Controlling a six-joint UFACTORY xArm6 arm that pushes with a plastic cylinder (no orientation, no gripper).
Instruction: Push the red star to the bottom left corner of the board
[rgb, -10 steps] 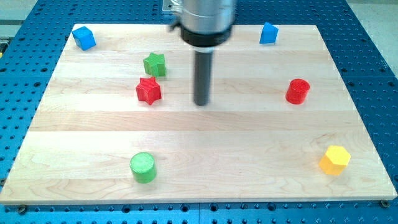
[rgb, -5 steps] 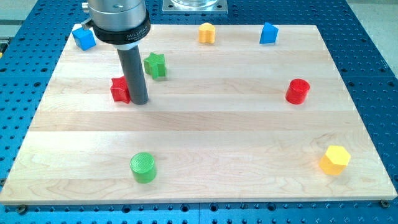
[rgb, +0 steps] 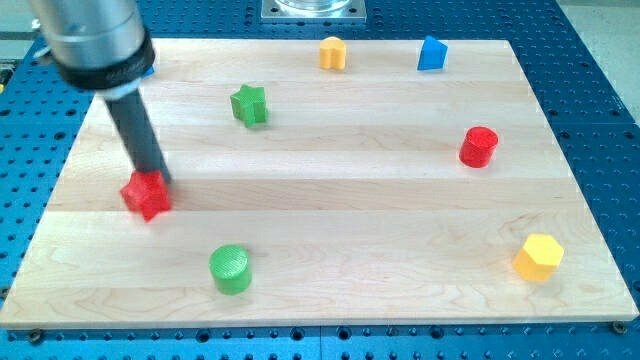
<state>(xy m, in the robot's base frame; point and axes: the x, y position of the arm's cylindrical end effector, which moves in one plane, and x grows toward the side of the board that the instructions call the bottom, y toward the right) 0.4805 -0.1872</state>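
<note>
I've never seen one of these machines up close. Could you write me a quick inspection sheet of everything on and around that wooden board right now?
Surface: wooden board, flat, pale planks.
Job's things: red star at the view's left, short of the bottom left corner; my tip touches its upper right side.
Clutter: green star, green cylinder, red cylinder, yellow hexagon, small yellow block, blue block.
Claw: nothing seen; only a dark rod.
Cables: nothing seen.
Surroundings: blue perforated table.
</note>
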